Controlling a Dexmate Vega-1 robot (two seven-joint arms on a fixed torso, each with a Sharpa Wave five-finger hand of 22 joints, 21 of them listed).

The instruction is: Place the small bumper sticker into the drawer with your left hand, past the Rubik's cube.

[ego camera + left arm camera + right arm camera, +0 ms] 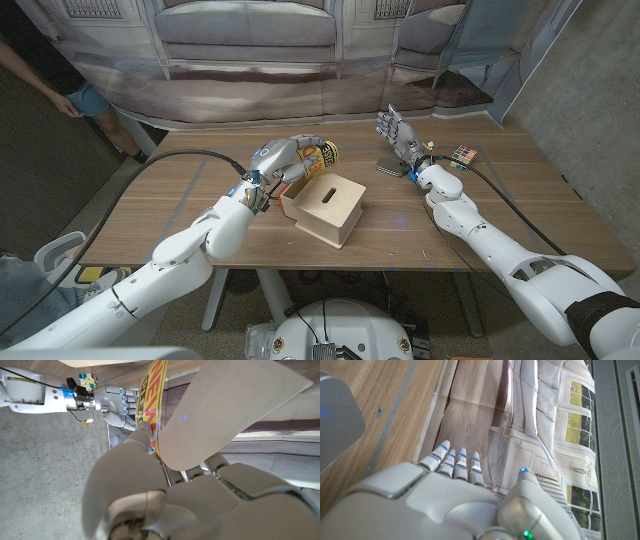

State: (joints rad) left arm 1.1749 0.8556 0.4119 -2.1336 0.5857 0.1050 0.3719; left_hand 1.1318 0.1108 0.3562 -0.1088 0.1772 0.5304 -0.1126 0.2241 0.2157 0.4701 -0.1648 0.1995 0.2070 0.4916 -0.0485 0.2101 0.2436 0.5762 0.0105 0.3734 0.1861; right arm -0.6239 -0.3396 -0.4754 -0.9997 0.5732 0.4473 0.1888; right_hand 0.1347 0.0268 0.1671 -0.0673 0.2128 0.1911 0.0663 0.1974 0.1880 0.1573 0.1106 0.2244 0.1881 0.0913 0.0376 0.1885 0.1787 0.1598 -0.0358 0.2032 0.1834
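Note:
My left hand [283, 160] holds the small bumper sticker [323, 156], yellow with red letters, just above the far left corner of the wooden drawer box [327, 208]. The box has a slot in its top face and sits mid-table. In the left wrist view the sticker [152, 391] is pinched between my thumb and fingers [240, 415]. The Rubik's cube [463, 155] lies at the right of the table, beside my right wrist; it also shows in the left wrist view as the cube [86, 380]. My right hand [395, 130] points level and forward, fingers spread and holding nothing.
A flat grey object [390, 167] lies on the table under my right hand, seen as a grey slab [337, 425] in the right wrist view. A person [85, 100] stands past the table's far left corner. A printed backdrop runs behind the table.

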